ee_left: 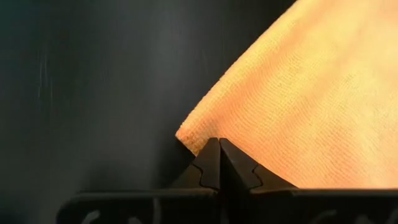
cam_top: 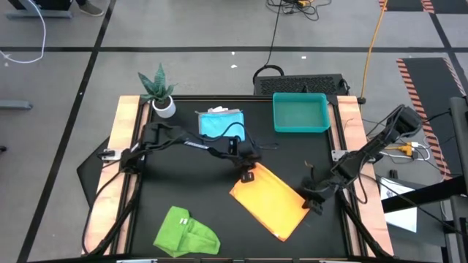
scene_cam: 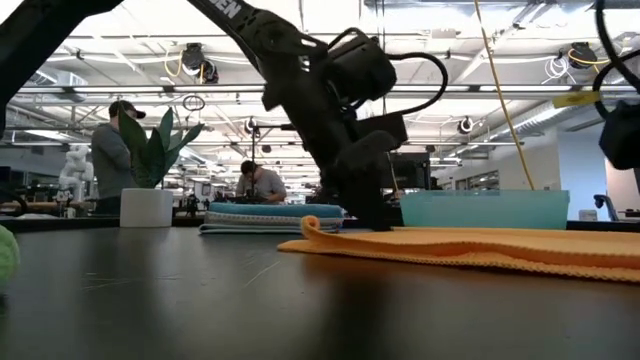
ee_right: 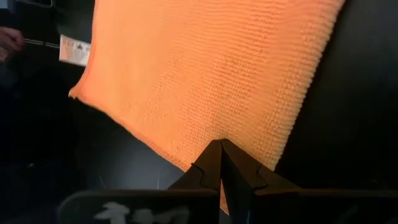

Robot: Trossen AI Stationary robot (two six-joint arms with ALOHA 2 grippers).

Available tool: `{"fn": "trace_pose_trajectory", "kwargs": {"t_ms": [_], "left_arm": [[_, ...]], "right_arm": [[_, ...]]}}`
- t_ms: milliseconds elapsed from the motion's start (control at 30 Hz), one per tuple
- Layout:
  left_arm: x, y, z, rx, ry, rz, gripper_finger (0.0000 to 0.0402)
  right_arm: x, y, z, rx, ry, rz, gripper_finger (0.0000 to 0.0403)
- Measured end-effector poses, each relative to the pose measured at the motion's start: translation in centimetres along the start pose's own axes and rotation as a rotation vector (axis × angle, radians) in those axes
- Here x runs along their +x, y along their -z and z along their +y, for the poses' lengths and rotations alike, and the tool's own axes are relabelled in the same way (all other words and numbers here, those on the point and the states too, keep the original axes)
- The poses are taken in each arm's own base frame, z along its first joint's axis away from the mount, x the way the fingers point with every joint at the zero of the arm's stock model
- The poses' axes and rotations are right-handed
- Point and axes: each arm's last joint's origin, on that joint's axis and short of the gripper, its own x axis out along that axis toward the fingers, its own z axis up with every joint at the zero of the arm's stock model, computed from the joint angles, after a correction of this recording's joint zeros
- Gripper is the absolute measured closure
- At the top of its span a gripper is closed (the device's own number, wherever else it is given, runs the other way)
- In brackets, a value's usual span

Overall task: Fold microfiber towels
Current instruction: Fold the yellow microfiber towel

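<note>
Black tabletop (cam_top: 183, 183): orange towel (cam_top: 270, 199) flat mid-table, I've got left gripper (cam_top: 246, 174) and right gripper (cam_top: 313, 199) both clamped on its corners, so next move looks like lift-and-fold together.

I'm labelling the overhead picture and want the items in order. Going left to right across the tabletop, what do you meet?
Potted plant → lime green towel → folded blue towels → yellow-orange towel → teal tray.
</note>
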Motion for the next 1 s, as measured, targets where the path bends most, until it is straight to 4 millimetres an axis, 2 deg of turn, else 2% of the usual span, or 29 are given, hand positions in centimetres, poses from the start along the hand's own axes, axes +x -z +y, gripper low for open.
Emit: {"fn": "trace_pose_trajectory", "kwargs": {"t_ms": [200,433,733,833,1000], "left_arm": [[-1.5,0.8,-1.6,-0.027,-0.025,0.103,0.0399],[-1.9,1.7,-3.8,-0.113,-0.048,0.177,0.0400],[-4.0,3.3,-5.7,-0.297,-0.332,0.247,0.0401],[-4.6,3.6,-6.2,-0.321,-0.363,0.254,0.0401],[-4.6,3.8,-6.9,-0.341,-0.414,0.232,0.0401]], "right_arm": [[-0.7,-1.8,0.5,-0.064,0.070,-0.039,0.0403],[-2.0,-3.9,-0.4,-0.107,0.188,-0.084,0.0403],[-4.0,-7.0,-1.7,-0.177,0.309,-0.112,0.0403],[-4.5,-7.9,-2.3,-0.203,0.333,-0.115,0.0403],[-4.9,-9.1,-3.3,-0.234,0.330,-0.122,0.0403]]}}
